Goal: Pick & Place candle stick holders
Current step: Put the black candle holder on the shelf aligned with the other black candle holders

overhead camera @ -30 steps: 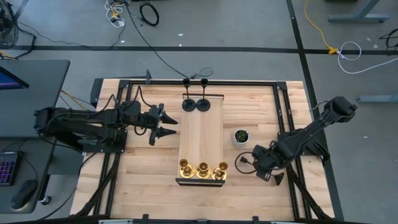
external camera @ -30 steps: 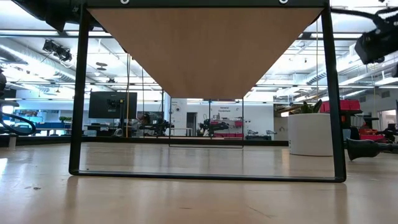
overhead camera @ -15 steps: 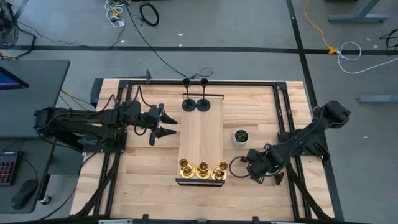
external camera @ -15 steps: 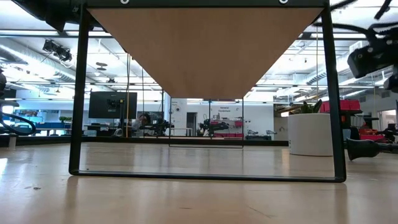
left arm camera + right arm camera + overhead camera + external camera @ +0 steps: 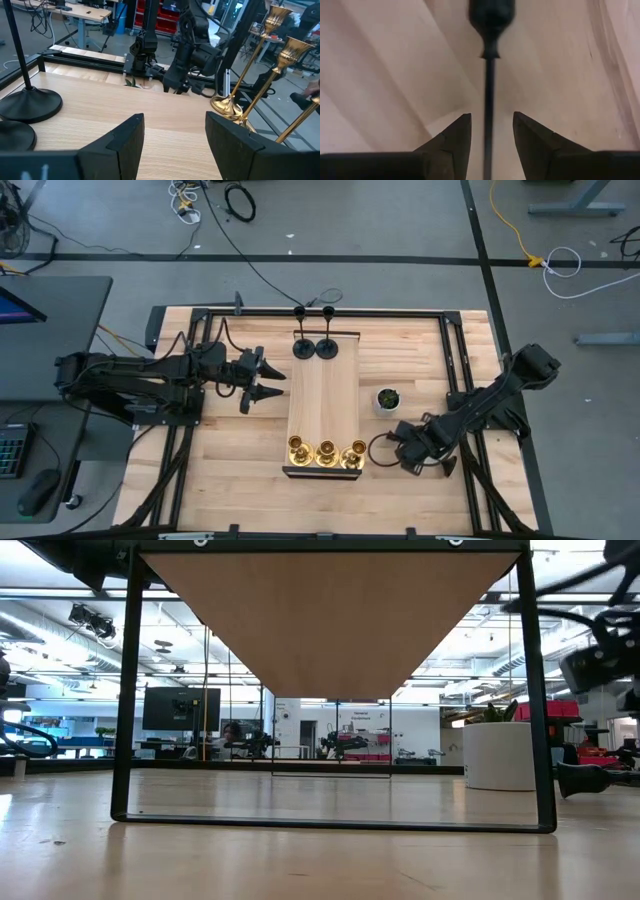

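Observation:
Three brass-gold candle stick holders stand on their bases at the near end of a raised wooden board. Two black holders stand at its far end. A third black holder lies on its side on the table right of the board; it also shows in the low view. My right gripper is open and low over it, one finger on each side of its thin stem without touching; its cup end lies beyond the fingertips. My left gripper is open and empty beside the board's left edge.
A small white pot with a green plant stands on the table just right of the board, a little beyond my right gripper. The board rests on a black metal frame. A black rail frame runs round the table's edges.
My right gripper has gone a little toward the table's left edge and down, coming lower over the lying black holder. The holder has stayed where it was.

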Robot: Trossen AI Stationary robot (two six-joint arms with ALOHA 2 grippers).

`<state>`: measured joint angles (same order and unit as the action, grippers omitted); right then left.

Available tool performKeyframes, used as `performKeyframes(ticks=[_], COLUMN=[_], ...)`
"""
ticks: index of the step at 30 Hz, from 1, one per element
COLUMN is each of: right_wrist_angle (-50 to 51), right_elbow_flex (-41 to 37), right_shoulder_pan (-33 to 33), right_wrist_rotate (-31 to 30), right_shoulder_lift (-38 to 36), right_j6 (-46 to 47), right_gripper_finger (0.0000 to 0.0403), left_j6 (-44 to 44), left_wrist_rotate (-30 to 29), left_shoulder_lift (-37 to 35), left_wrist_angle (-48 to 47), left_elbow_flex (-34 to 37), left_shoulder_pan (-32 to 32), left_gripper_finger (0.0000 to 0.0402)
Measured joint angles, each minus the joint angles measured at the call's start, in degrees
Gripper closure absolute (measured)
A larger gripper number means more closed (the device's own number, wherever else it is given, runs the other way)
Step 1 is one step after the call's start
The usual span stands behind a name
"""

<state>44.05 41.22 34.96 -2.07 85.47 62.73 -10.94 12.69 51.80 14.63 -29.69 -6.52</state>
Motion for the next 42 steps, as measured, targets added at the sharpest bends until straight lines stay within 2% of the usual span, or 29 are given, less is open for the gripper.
performKeyframes(ticks=[13,20,26,33,42], right_wrist_angle=[-2.7,-2.8,-2.4,-1.3,-1.4], right_elbow_flex=[-2.7,-2.8,-2.9,-2.9,-2.8], right_shoulder_pan=[0.0,0.0,0.0,0.0,-0.1], right_wrist_rotate=[1.1,1.1,1.1,0.9,2.1], right_shoulder_lift=[-0.2,-0.1,-0.1,-0.1,-0.1], right_j6=[1.4,1.3,1.3,1.9,1.3], right_gripper_finger=[0.0259,0.0276,0.0308,0.0387,0.0397], left_j6=[0.0,0.0,0.0,0.0,0.0], left_wrist_rotate=[0.0,0.0,0.0,0.0,0.0], left_shoulder_lift=[0.0,0.0,0.0,0.0,0.0], left_wrist_angle=[0.0,0.0,0.0,0.0,0.0], left_elbow_flex=[0.0,0.0,0.0,0.0,0.0], left_shoulder_pan=[0.0,0.0,0.0,0.0,0.0], left_gripper_finger=[0.0191,0.0191,0.0191,0.0191,0.0191])
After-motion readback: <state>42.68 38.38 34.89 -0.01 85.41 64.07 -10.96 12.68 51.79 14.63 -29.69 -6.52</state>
